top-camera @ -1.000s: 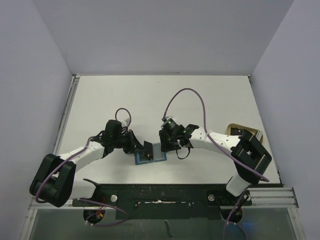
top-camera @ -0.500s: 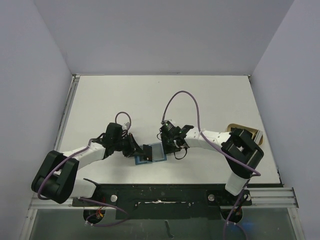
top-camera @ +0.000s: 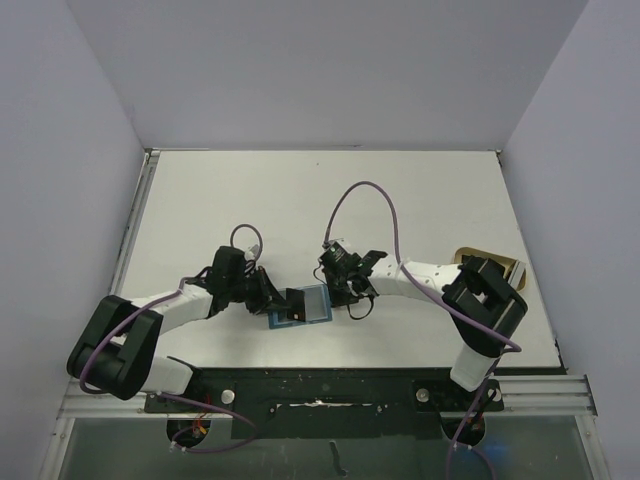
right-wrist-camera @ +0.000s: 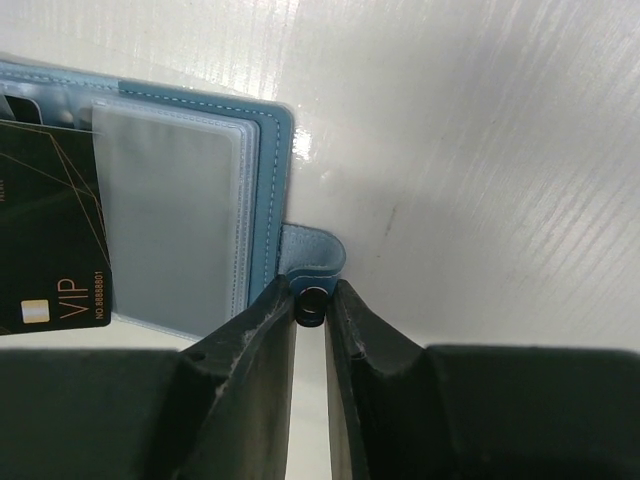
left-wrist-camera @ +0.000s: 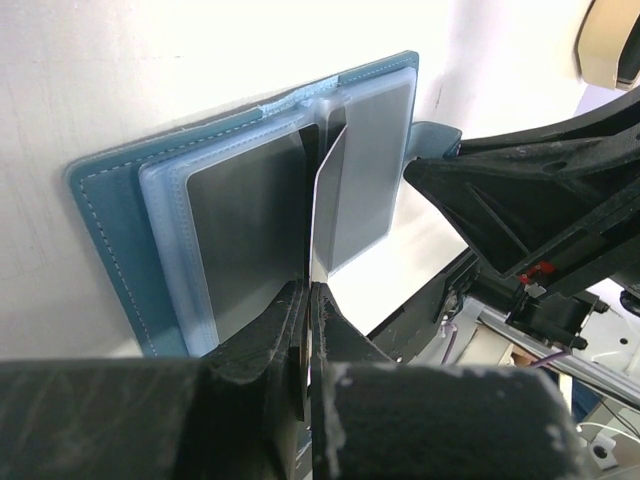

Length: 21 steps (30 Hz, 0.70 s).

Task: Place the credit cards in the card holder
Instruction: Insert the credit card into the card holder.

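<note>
The card holder [top-camera: 314, 303] lies open and flat on the bench [top-camera: 400, 200]. It sits near the front edge, about midway across, between the two arms. Its teal cover faces down and its clear plastic sleeves [left-wrist-camera: 250, 210] face up. Whether the sleeves already hold anything cannot be told through their glare.

A card [left-wrist-camera: 327, 210] stands on edge over the fold of the card holder, roughly upright, with its far end down among the sleeves. In the right wrist view its face is black with thin gold lines, a small chip and the letters VIP. It covers the left part of the open card holder in that view.

The left gripper [left-wrist-camera: 308, 295] is clamped on the near end of the card. Its two fingers are pressed flat against the card's sides and it reaches in low from the left.

On the right edge of the card holder a small snap tab [right-wrist-camera: 312, 255] sticks out onto the bench. The right gripper [right-wrist-camera: 312, 290] comes in from the right. It is closed tight on the snap at the tab's end, with a finger touching it on each side.

Well off to the right, near the bench's edge, lies a tan object [top-camera: 468, 257]. It is partly hidden behind the right arm.
</note>
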Motion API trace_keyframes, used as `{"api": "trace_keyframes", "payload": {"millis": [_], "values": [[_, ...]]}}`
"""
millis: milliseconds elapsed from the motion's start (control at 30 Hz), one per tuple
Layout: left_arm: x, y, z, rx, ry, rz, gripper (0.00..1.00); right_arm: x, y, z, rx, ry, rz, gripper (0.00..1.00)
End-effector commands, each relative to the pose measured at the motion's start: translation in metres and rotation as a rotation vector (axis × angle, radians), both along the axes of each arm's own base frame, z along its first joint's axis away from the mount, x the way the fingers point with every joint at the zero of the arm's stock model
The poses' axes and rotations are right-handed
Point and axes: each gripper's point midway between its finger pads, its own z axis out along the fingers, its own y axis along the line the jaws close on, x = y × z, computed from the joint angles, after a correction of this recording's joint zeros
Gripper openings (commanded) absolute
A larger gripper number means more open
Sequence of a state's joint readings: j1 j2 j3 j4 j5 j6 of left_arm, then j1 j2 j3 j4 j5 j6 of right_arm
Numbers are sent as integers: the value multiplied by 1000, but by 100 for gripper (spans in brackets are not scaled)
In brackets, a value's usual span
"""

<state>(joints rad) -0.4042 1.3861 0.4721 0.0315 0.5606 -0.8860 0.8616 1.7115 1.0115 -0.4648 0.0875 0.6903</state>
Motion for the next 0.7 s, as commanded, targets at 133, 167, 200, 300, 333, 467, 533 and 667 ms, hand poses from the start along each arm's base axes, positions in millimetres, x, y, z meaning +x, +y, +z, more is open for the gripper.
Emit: {"api": "trace_keyframes", "payload": {"millis": [133, 167, 200, 300, 333, 467, 533, 667], "values": [[10, 2, -5, 11, -44, 24, 0, -3, 11, -1, 24, -15, -1, 14], [10, 2, -6, 10, -42, 27, 0, -4, 11, -2, 24, -14, -1, 14], [10, 3, -7, 11, -42, 31, 0, -4, 12, -1, 27, -13, -3, 14], [11, 3, -9, 14, -47, 43, 0, -6, 13, -1, 32, -12, -6, 13], [12, 4, -10, 19, -50, 48, 0, -6, 13, -1, 33, -12, -8, 13], [11, 6, -14, 32, -45, 51, 0, -8, 12, -2, 32, -15, -10, 12], [12, 9, -16, 46, -47, 60, 0, -9, 11, -2, 31, -13, -14, 12], [12, 9, -15, 45, -58, 65, 0, -10, 12, -2, 36, -12, -16, 12]]}}
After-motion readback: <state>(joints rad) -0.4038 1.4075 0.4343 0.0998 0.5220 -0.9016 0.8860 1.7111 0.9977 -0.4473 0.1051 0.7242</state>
